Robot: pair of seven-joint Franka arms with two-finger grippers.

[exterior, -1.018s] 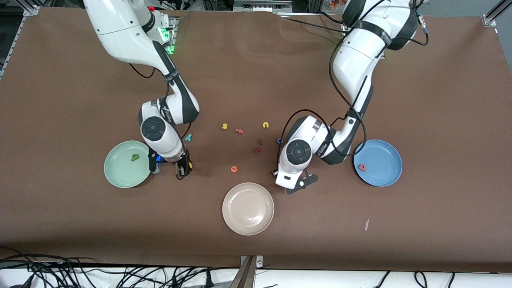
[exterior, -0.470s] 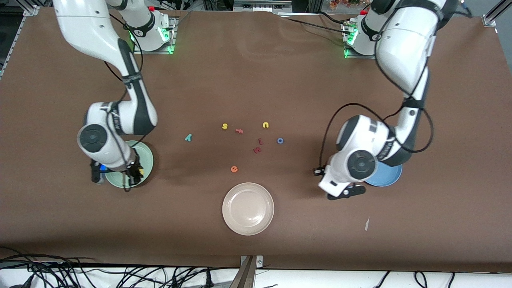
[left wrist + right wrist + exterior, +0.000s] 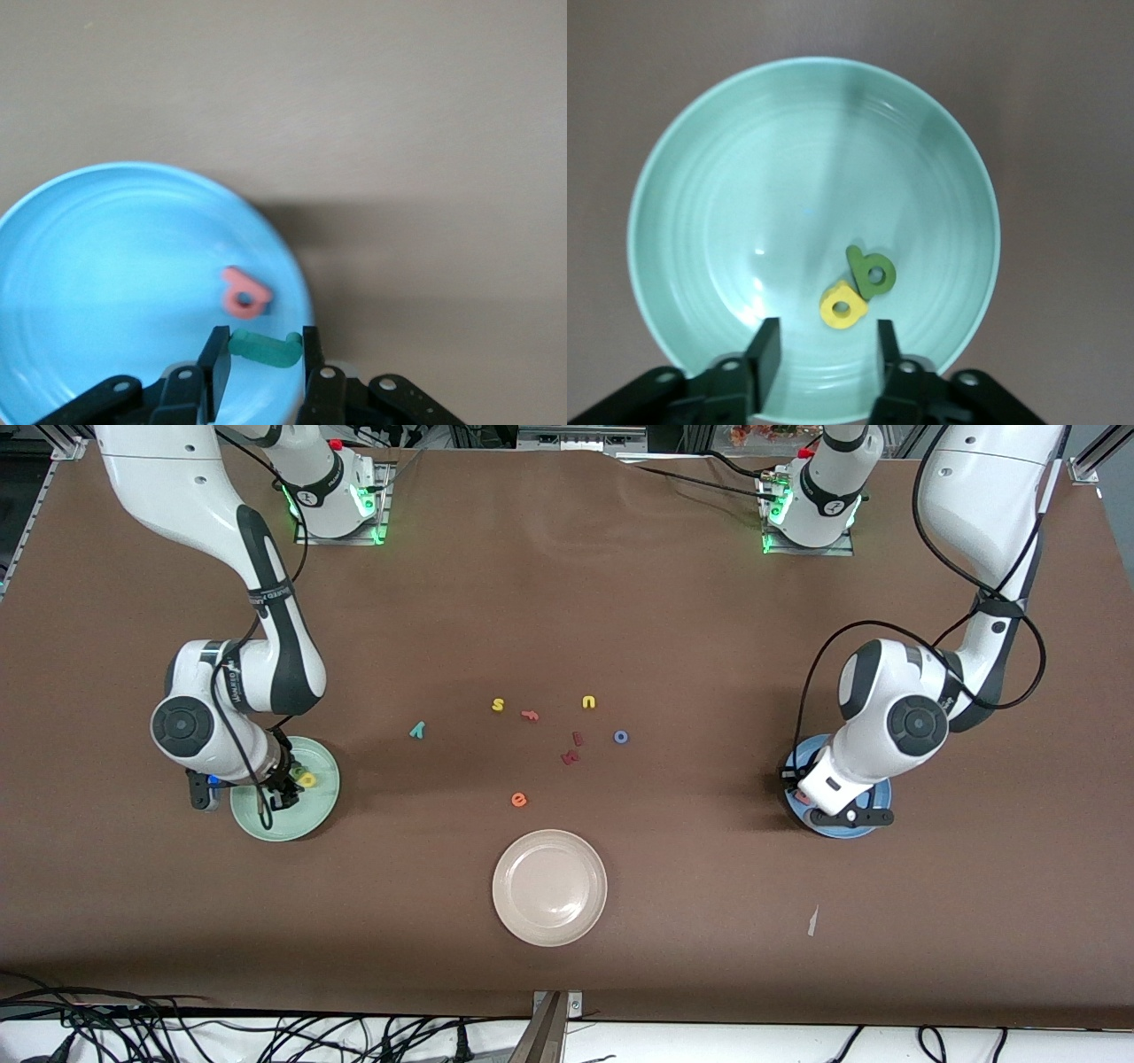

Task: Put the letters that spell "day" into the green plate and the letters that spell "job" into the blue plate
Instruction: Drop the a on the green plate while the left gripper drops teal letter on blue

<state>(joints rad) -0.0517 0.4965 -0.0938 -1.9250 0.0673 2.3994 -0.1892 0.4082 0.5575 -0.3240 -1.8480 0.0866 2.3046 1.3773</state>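
Now the left gripper [image 3: 261, 354], low over the blue plate [image 3: 89, 266] at mid-height of the front view toward the left arm's end, is clamped on the teal "j" [image 3: 264, 348], just beside the pink-red "b" [image 3: 245, 293] lying in the plate; whether the "j" touches the plate is unclear. The right gripper [image 3: 821, 350] hangs over the green plate [image 3: 700, 177], fingers apart and empty, with the yellow "a" [image 3: 841, 305] and dark green "d" [image 3: 873, 273] touching inside it. The teal "y" [image 3: 416, 730] and blue "o" [image 3: 621, 736] lie mid-frame on the table.

L end effector [image 3: 262, 359] clamped, R end effector [image 3: 824, 354] parted
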